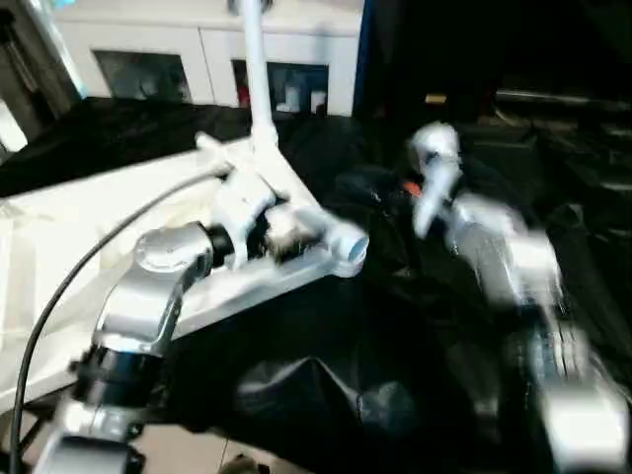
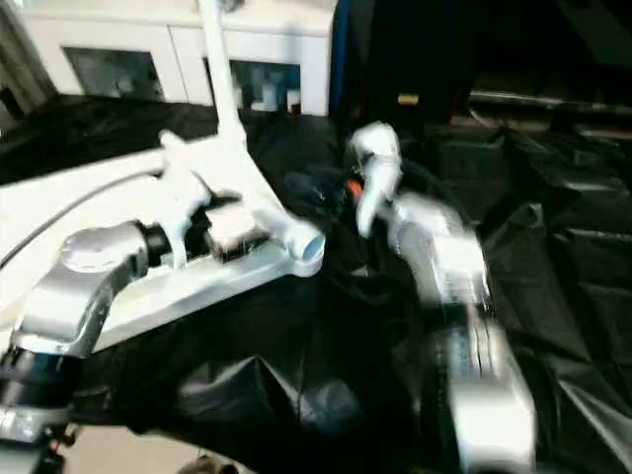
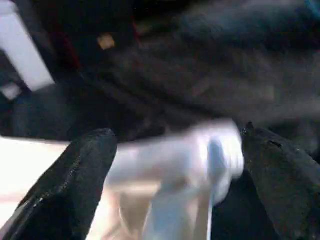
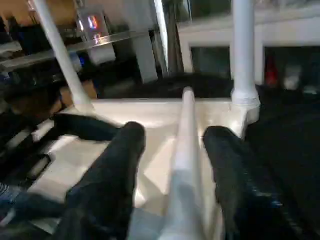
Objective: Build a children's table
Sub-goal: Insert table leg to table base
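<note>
Behind, white cabinet [image 1: 207,59] backs upturned table top [image 1: 59,227], black sheeting [image 1: 415,326] alongside.

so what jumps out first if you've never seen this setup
The white table top lies upside down on black sheeting, one leg already upright in its far corner. The left gripper straddles a loose leg lying across the near corner, while the right gripper is empty, off to the side.

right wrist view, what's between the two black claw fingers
A white table leg shows through the gap between the right claw's fingers, seen in the right wrist view. Beyond it lies the upturned tabletop, with another leg standing in its corner socket.
</note>
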Motion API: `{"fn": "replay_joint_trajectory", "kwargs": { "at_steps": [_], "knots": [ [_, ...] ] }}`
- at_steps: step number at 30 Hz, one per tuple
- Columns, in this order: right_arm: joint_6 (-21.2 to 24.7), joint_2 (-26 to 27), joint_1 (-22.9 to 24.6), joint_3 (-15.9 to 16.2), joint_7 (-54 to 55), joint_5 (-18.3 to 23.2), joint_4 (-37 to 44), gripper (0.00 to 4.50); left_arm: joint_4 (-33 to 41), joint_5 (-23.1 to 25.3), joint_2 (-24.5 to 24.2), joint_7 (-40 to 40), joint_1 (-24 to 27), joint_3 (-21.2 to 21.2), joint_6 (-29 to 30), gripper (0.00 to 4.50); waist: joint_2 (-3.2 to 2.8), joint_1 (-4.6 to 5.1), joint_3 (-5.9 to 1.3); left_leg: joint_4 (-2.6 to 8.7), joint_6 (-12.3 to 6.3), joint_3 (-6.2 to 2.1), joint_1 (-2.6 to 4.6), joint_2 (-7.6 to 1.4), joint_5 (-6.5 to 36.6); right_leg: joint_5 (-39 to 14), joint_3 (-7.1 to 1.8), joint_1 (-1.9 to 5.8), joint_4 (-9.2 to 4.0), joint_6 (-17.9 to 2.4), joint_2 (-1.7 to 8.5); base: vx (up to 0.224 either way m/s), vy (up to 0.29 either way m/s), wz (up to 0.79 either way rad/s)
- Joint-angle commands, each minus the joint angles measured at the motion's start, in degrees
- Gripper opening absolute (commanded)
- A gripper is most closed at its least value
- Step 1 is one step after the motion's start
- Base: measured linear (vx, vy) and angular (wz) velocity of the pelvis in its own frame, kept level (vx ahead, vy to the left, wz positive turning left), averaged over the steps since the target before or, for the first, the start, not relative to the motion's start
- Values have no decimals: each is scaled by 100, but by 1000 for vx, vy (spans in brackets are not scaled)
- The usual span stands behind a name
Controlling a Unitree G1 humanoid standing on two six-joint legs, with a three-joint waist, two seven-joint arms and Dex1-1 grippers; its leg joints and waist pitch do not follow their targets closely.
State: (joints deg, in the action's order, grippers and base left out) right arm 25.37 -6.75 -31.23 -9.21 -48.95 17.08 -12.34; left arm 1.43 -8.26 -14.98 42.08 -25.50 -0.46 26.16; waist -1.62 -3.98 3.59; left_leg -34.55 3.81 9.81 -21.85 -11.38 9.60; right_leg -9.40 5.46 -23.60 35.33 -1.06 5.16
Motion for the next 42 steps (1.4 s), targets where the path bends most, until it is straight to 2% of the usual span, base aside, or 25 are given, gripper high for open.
{"fn": "replay_joint_trajectory", "kwargs": {
  "at_steps": [1,5,6,8,9,12,13,16,18,19,21,23,24,25,26,28,30,32,33,34,36,37,39,41,42],
  "knots": [
    [299,302,660,-107,520,395,1189,178,622,-449,326,-390,288,268,506,450,-67,-13,-461,411,-124,-50,102,-156,1536,-1347,-260,342,-433,-1195,272,0,0,0],
    [426,465,1041,-91,864,480,1663,153,959,-573,555,-690,533,282,800,450,-37,38,-408,448,-23,-62,101,-130,1931,-2212,-239,306,-556,-848,258,0,0,0],
    [393,468,1246,44,1109,178,1896,153,1053,-473,604,-816,676,135,901,450,-73,50,-382,456,20,-71,114,-118,2052,-2516,-228,291,-593,-695,260,0,0,0],
    [418,482,1205,50,1299,1,1871,153,1010,-361,569,-861,698,65,943,450,-56,75,-332,452,58,-74,171,-84,2331,-3175,-195,236,-708,-387,256,0,0,0],
    [446,500,1174,55,1432,-100,1851,153,969,-294,535,-885,713,29,969,450,-105,115,-315,438,120,-94,200,-51,2515,-3591,-153,217,-780,-175,246,0,0,0],
    [371,605,1102,-24,1877,-92,1931,186,746,178,439,-1373,622,64,770,450,-58,181,-329,456,119,-158,160,-30,2532,-3675,-80,263,-827,78,248,0,0,0],
    [356,589,1109,-31,1924,-81,1953,188,709,197,492,-1520,578,126,711,450,-48,207,-341,470,95,-172,153,-36,2499,-3573,-66,287,-837,88,249,0,0,0],
    [374,472,1265,20,2109,-188,2170,228,670,238,639,-1991,585,336,467,450,-128,239,-340,509,58,-225,139,-75,2604,-3238,-33,327,-835,-27,259,0,0,0],
    [296,310,1401,161,2192,-468,2276,233,611,191,748,-2219,663,458,482,450,-298,258,-332,546,92,-265,177,-109,2873,-2740,-26,344,-804,-172,244,0,0,0],
    [240,245,1572,181,2296,-659,2311,257,500,192,891,-2401,821,505,476,450,-205,302,-308,541,85,-236,216,-95,3031,-2783,-23,309,-850,-202,235,0,0,0],
    [122,197,1720,243,2557,-994,2324,269,398,474,936,-2689,1021,395,283,450,-114,303,-337,515,15,-213,186,-56,2779,-2934,-46,342,-856,-179,273,0,0,0],
    [55,194,1760,261,2617,-1055,2314,276,390,535,961,-2749,1098,356,213,450,-163,291,-375,503,-62,-204,150,-47,2464,-2877,-80,345,-827,-192,295,0,0,0],
    [-29,142,1842,369,2945,-1365,2311,276,458,452,1031,-2676,1267,334,77,450,-129,301,-390,508,-90,-204,122,-54,2363,-2776,-83,366,-815,-201,288,0,0,0],
    [-6,142,1855,367,3014,-1401,2317,276,484,445,1039,-2670,1299,323,54,450,-158,300,-385,527,-78,-200,123,-94,2289,-2554,-107,335,-788,-315,276,0,0,0],
    [150,197,1964,279,3387,-1508,2384,276,648,403,1112,-2696,1484,301,-42,450,-138,311,-378,524,-78,-188,142,-90,2325,-2540,-120,318,-790,-377,280,0,0,0],
    [215,241,2051,223,3545,-1510,2428,276,709,404,1157,-2777,1566,320,-94,450,-112,314,-384,519,-96,-174,149,-88,2351,-2565,-126,316,-802,-389,285,0,0,0],
    [245,344,2241,152,3543,-1319,2541,276,708,642,1130,-3000,1654,223,-386,450,-45,273,-391,522,-175,-167,133,-83,2200,-2543,-138,334,-783,-365,298,0,0,0],
    [363,517,2294,119,3486,-1098,2626,276,802,646,1197,-3123,1734,258,-467,450,-79,273,-399,541,-186,-173,106,-107,2087,-2383,-145,354,-762,-369,293,0,0,0],
    [355,526,2300,148,3472,-1107,2626,276,829,618,1235,-3157,1753,292,-456,450,-58,272,-403,543,-185,-170,94,-111,2017,-2286,-149,363,-756,-376,294,0,0,0],
    [271,497,2301,254,3446,-1177,2626,276,861,618,1263,-3213,1764,345,-500,450,-105,249,-407,553,-171,-177,91,-122,1924,-2116,-158,369,-724,-418,291,0,0,0],
    [299,553,2220,326,3408,-1100,2594,276,931,587,1235,-3159,1750,381,-600,450,-99,243,-411,547,-160,-166,85,-116,1876,-1969,-164,376,-717,-465,289,0,0,0],
    [193,494,2071,472,3453,-1218,2445,276,943,618,1166,-3111,1675,371,-629,450,-135,235,-407,550,-146,-165,92,-111,1895,-1976,-161,372,-720,-477,285,0,0,0],
    [91,412,1937,607,3407,-1328,2283,276,891,661,1101,-3111,1571,366,-517,450,-104,215,-410,544,-126,-153,116,-108,1912,-2027,-162,363,-720,-476,286,0,0,0],
    [127,338,1658,651,3312,-1309,2028,276,804,753,982,-3164,1382,309,-474,450,-116,200,-398,537,-106,-147,132,-102,1946,-2108,-173,344,-719,-473,279,0,0,0],
    [161,322,1587,648,3269,-1283,1963,295,803,771,965,-3175,1347,297,-425,450,-78,192,-403,534,-112,-149,126,-97,1907,-2118,-178,354,-694,-487,283,0,0,0]
  ]
}}
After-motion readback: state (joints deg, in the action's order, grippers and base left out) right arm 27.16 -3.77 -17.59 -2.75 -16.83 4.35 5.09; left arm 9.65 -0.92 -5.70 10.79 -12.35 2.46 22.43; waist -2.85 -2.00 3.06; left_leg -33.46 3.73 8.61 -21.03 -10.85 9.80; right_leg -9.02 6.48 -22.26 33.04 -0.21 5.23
